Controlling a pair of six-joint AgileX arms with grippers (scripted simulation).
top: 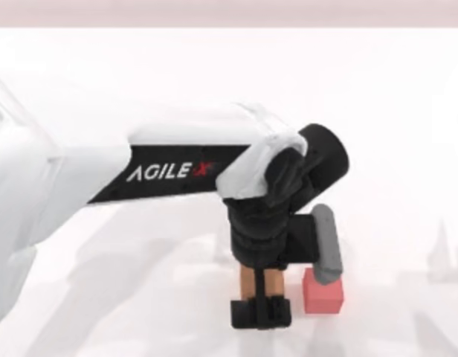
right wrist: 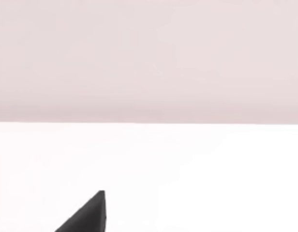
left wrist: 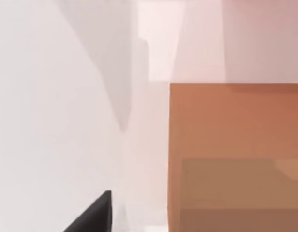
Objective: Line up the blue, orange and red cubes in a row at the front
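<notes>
My left gripper [top: 260, 312] points down at the table's front middle and is open. The tan-orange cube [top: 248, 282] sits under it between the fingers. In the left wrist view the orange cube [left wrist: 236, 154] fills one side, and a strip of bare table separates it from the one dark finger [left wrist: 96, 218] that shows. The coral-red cube [top: 323, 294] rests on the table just right of the gripper, close to the orange one. The blue cube is hidden or out of view. My right arm is out of the top view; its wrist view shows one finger [right wrist: 90, 216] over bare table.
The left arm's white link [top: 177, 160] with its black band reaches in from the left, and its dark wrist [top: 318, 160] hangs over the middle. A grey cylinder [top: 327, 245] on the wrist overhangs the red cube. The white table [top: 407, 111] ends at a pinkish back wall.
</notes>
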